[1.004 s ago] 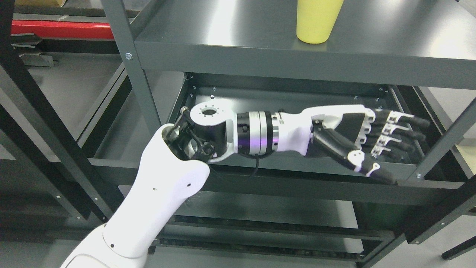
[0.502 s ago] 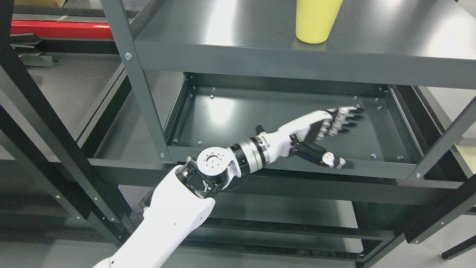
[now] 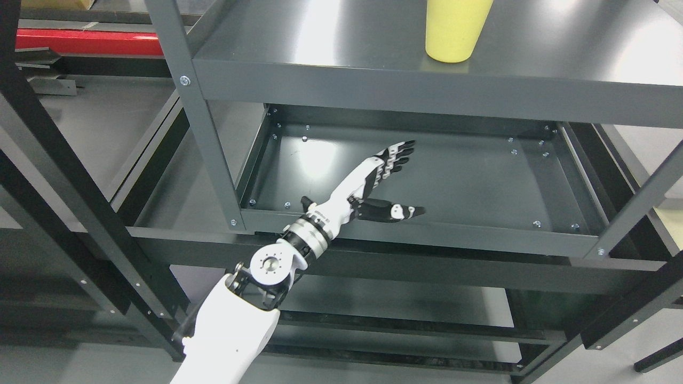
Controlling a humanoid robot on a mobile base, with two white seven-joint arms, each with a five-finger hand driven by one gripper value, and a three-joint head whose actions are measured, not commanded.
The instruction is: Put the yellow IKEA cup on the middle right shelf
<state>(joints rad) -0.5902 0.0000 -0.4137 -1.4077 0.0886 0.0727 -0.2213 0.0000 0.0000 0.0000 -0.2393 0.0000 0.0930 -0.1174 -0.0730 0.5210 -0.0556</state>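
The left hand (image 3: 381,184) is empty, its fingers (image 3: 394,156) stretched out flat and nearly straight, the thumb (image 3: 397,211) splayed off to the side. It hangs over the front half of the lower shelf tray (image 3: 480,181), palm roughly side-on, with the wrist crossing the tray's front lip and the forearm sloping down and left to the elbow joint and the white upper arm at the bottom edge. Whether the fingertips touch the tray floor or float just above it is hard to tell from this angle.

The yellow cup (image 3: 453,29) stands upright on the upper shelf (image 3: 331,48) above, near its front edge and right of the hand, well apart from it; its top is cut off by the frame. No right arm shows.

Judging by this, the cup looks already set down and the hand free of it. The main risk lies in the arm's way out: the shelf's front edge sits directly overhead, so a lift before the hand has cleared the tray could knock the wrist or knuckles against the underside and jolt the shelf. With the cup so near the edge, such a jolt might tip it or walk it off. The grey upright post (image 3: 205,138) just left of the forearm is another thing to snag on.
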